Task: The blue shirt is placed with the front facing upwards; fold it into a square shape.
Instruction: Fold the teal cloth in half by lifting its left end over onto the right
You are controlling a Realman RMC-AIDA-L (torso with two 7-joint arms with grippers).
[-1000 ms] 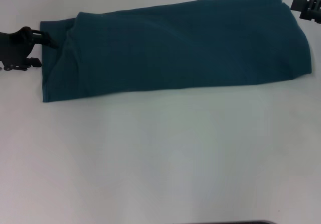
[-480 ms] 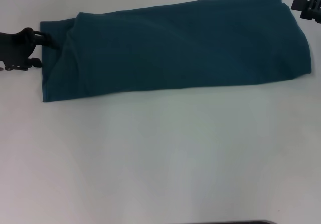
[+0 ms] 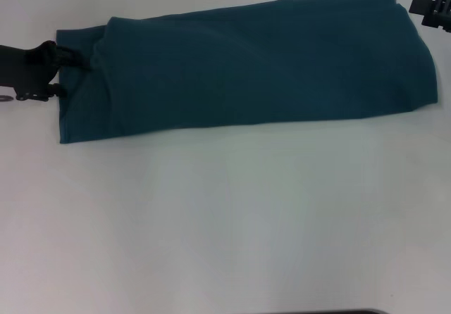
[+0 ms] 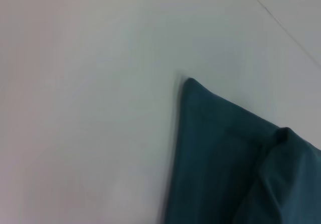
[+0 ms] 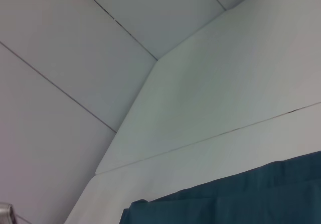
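Observation:
The blue shirt lies folded into a long strip across the far part of the white table. Its plain side is up; the chest letters and the neck label are hidden. My left gripper is at the strip's left end. Its fingers are apart, the upper finger over the cloth's edge and the lower one just left of it. The left wrist view shows a corner of the shirt on the table. My right gripper is by the strip's far right corner, only partly in view. The right wrist view shows the shirt's edge.
The table's near half is bare white surface. A dark edge shows at the bottom of the head view. The right wrist view shows pale wall panels with seams behind the table.
My left gripper has moved slightly right, further over the shirt's left edge. The shirt and the right gripper have not moved.

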